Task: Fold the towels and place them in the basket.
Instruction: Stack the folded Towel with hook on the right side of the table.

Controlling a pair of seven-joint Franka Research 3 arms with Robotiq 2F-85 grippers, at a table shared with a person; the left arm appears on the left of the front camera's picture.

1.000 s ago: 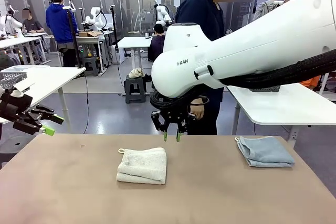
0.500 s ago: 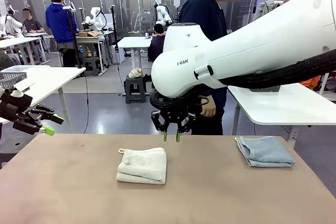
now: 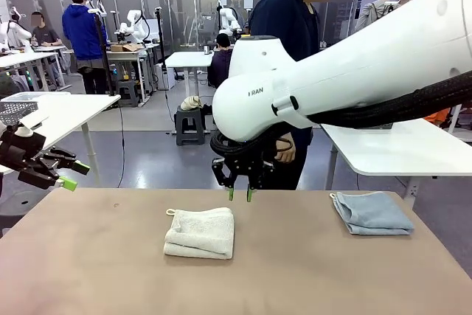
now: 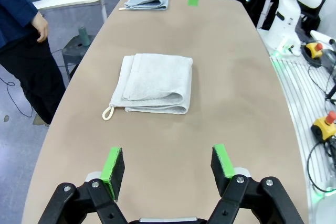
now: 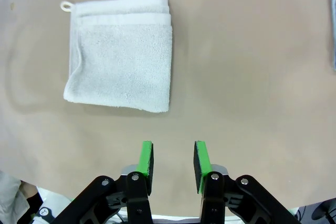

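Hovering at the far left edge of the tan surface (image 3: 88,256), the left gripper (image 3: 65,175) holds nothing, its green-padded fingers (image 4: 112,165) spread wide above the bare top in its wrist view. Toward the middle lies the cream-white towel (image 3: 200,232), folded into a thick rectangle with its small corner loop (image 3: 170,212) at the far left corner, flat on the surface and touching neither arm. Just beyond the towel's far right corner, the right gripper (image 3: 240,195) hangs point-down from the large white right arm (image 3: 346,71), clear of the cloth; its fingers (image 5: 146,159) stand a little apart with nothing between them, and the right wrist view shows the towel lying ahead of them. Behind that gripper, at the far side, a person in dark blue (image 3: 284,27) stands with one hand (image 3: 285,151) lowered beside the arm. Well to the right, near the far right corner of the surface, the pale blue-grey towel (image 3: 371,213) rests folded and apart from everything else.
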